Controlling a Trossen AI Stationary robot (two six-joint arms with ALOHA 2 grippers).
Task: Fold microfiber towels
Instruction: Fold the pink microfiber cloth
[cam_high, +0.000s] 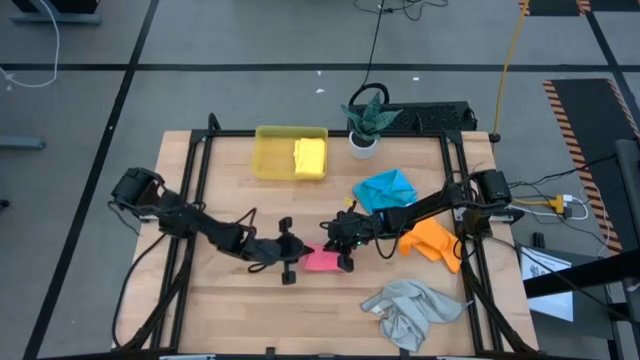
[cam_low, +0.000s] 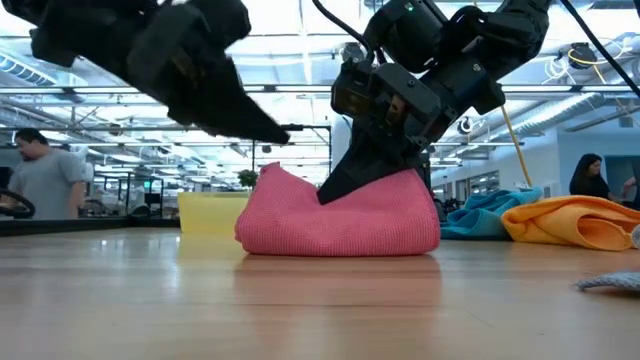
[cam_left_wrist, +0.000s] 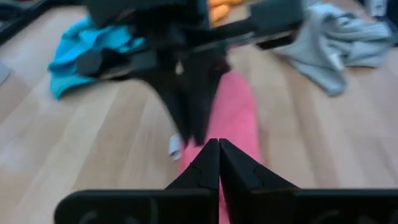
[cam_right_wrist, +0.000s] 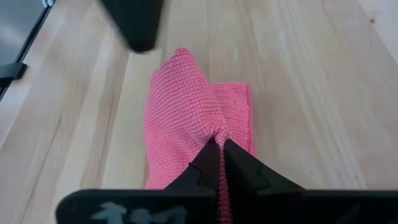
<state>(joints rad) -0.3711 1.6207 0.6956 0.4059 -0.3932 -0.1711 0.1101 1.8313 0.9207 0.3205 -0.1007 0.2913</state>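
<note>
The small pink microfiber towel (cam_low: 340, 215) lies folded in a soft mound near the middle of the wooden desk (cam_high: 250, 310), between the two arms. The right hand (cam_right_wrist: 219, 146) is clenched on a pinch of the pink cloth near the middle of the mound's top, where the fabric puckers up between its fingers. The left hand (cam_left_wrist: 217, 163) is also clenched, just beside one end of the towel; in its wrist view the tips meet with no cloth visibly between them, so it appears to hold nothing, though the low view cannot settle whether it brushes the fabric.

The main risk, as I judge it, is the fold coming undone. The right hand grips only a small tuft, so a lift or drag could pull the top layer away from the lower one, or the tuft could slip free and leave the mound lopsided. With the two hands so near each other, a careless move could also knock them together. The bright blue towel (cam_high: 385, 188), the orange towel (cam_high: 432, 241) and the light grey towel (cam_high: 412, 308) lie crumpled well apart on the right side. A folded yellow towel (cam_high: 310, 158) sits in the translucent yellow plastic tray (cam_high: 270, 155).
</note>
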